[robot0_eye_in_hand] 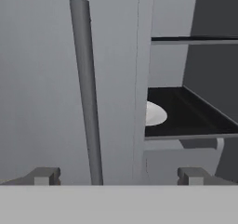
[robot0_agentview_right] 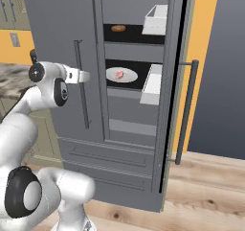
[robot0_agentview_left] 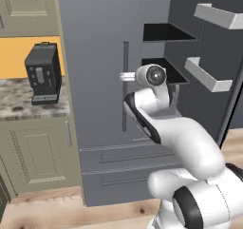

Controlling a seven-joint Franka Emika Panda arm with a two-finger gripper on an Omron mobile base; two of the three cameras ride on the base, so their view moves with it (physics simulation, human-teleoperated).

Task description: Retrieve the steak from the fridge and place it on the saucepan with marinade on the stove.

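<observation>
Presently: fridge [robot0_agentview_right: 62, 33] right door open; steak [robot0_agentview_right: 119, 74] untouched on white plate [robot0_agentview_right: 129, 76] — gripper [robot0_eye_in_hand: 118, 175] empty, jaws spread wide, before closed door's handle [robot0_eye_in_hand: 88, 93]. Retrieval and saucepan placement outstanding.

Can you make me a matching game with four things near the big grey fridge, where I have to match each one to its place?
Things:
1. small pinkish-red steak
2. brown oval lump
3. black coffee machine
4. long grey bar handle

Places:
A. on the speckled stone counter
B. on the fridge's closed left door
C. on the round white plate, lower dark shelf
D. on the upper dark shelf

Pairs: 1-C, 2-D, 3-A, 4-B
</observation>
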